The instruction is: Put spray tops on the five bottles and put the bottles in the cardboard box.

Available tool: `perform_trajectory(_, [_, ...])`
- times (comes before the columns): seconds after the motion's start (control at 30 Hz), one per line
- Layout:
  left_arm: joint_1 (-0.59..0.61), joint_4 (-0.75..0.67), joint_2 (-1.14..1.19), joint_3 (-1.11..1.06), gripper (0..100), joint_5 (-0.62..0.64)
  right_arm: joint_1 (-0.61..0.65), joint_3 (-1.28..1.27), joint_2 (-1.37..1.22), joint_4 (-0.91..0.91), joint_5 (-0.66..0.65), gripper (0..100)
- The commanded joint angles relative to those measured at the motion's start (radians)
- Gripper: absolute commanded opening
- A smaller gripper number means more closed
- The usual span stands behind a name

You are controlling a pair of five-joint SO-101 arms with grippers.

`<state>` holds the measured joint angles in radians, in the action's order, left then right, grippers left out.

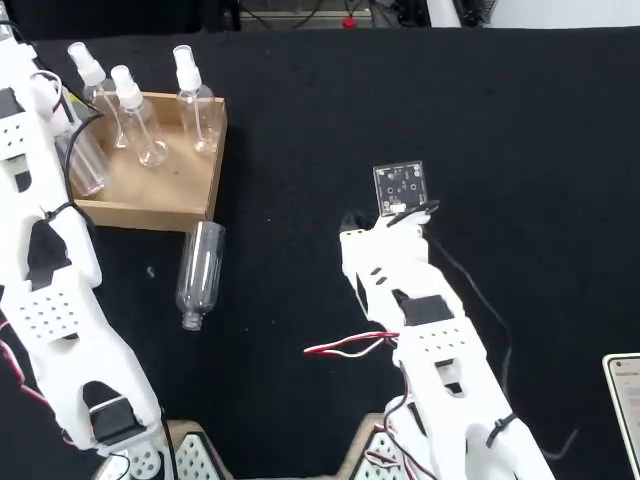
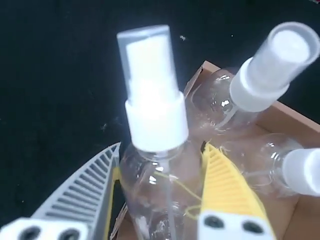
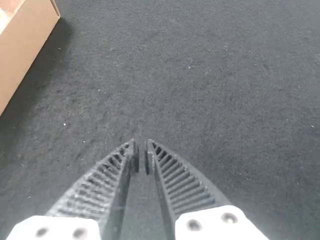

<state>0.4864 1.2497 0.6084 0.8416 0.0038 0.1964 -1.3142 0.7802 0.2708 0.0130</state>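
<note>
Brown cardboard box (image 1: pixel 150 215): three clear plastic bottles with white spray tops (image 1: pixel 197 105) stand upright inside, and a fourth capped bottle (image 2: pixel 152 115) is inside too, clamped by the left gripper (image 2: pixel 162 150). One uncapped clear bottle (image 1: pixel 200 270) lies on the black table (image 1: pixel 480 120) just beside the box. The right gripper (image 3: pixel 140 150) is clenched and empty.

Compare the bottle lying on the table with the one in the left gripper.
The loose bottle lies on its side on the table, outside the box; the held bottle stands top-up at the box. The loose bottle's neck is bare; the held bottle wears a white spray top. The loose bottle is free; the held bottle sits in the left gripper. Both are clear plastic.
</note>
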Motion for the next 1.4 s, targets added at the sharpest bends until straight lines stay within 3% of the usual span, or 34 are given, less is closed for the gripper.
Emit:
perform_trajectory(0.0, [-0.001,-0.009,-0.135,0.041,16,-0.008,-0.018,0.005,0.001,-0.025,0.003,3.1])
perform_trajectory(1.03, [0.036,0.468,-0.551,0.025,16,0.0,-0.018,0.004,0.001,-0.023,0.003,3.1])
perform_trajectory(1.37, [0.03,0.47,-0.825,-0.277,16,0.052,-0.018,0.004,0.001,-0.023,0.003,3.1])
